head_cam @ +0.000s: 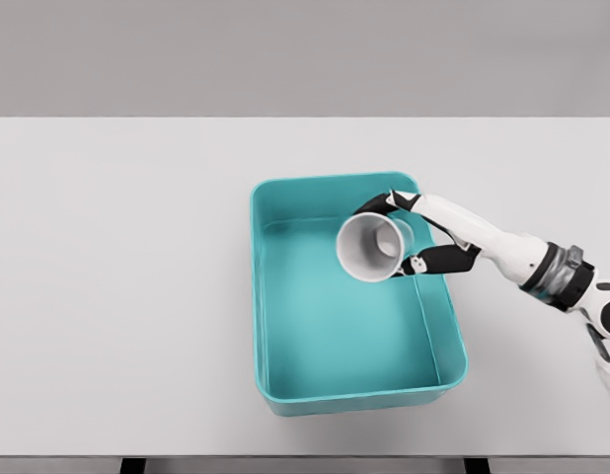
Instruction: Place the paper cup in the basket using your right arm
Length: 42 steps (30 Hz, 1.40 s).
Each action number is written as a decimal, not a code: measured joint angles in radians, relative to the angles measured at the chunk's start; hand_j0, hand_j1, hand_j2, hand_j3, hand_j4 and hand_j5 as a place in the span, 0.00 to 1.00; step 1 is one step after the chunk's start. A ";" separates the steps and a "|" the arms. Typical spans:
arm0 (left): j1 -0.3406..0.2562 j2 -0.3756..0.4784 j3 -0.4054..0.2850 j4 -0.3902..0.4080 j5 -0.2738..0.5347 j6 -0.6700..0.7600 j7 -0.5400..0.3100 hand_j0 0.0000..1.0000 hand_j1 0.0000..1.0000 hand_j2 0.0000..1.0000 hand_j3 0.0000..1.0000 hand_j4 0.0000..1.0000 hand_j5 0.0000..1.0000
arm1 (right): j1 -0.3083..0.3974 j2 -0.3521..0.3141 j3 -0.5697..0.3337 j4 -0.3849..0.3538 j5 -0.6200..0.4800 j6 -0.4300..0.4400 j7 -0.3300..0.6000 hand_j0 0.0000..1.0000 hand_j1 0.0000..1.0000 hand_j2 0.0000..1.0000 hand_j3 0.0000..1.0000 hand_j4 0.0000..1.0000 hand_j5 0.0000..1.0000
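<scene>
Over the basket [285,390], the right hand [423,237] wraps its fingers around the paper cup [372,247], likely light and crushable, best held gently mid-wall.

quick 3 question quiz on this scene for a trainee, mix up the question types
1. True or false: the paper cup stands upright on the table.
2. Which hand grips the cup? A) left B) right
3. Fill in: the cup is held over the inside of the teal ____.

Key: 1 false, it is tilted on its side with its mouth toward the camera, held in the hand. 2 B. 3 basket.
</scene>
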 measured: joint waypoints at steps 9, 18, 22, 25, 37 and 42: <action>0.000 0.000 0.000 0.000 0.000 0.000 0.000 1.00 1.00 1.00 1.00 1.00 1.00 | -0.012 -0.011 0.023 0.000 0.024 0.001 0.000 0.99 0.99 0.99 0.99 0.99 0.99; 0.000 0.000 0.000 0.000 0.000 0.000 0.000 1.00 1.00 1.00 1.00 1.00 1.00 | -0.012 -0.021 0.025 0.000 0.025 0.001 0.000 0.99 0.99 0.99 0.99 0.99 0.99; 0.000 0.000 0.000 0.000 0.000 0.000 0.000 1.00 1.00 1.00 1.00 1.00 1.00 | -0.014 -0.026 0.015 0.000 0.000 0.006 0.000 1.00 1.00 1.00 1.00 1.00 1.00; 0.000 0.000 0.000 0.000 0.000 0.000 0.000 1.00 1.00 1.00 1.00 1.00 1.00 | 0.000 -0.048 -0.035 0.000 -0.106 0.017 0.000 1.00 1.00 1.00 1.00 1.00 1.00; 0.000 0.000 0.000 0.000 0.000 0.000 0.000 1.00 1.00 1.00 1.00 1.00 1.00 | 0.015 -0.156 -0.119 0.000 -0.332 0.029 0.000 1.00 1.00 1.00 1.00 1.00 1.00; 0.000 0.000 0.000 0.000 0.000 0.000 0.000 1.00 1.00 1.00 1.00 1.00 1.00 | 0.015 -0.160 -0.122 0.000 -0.337 0.028 0.000 1.00 1.00 1.00 1.00 1.00 1.00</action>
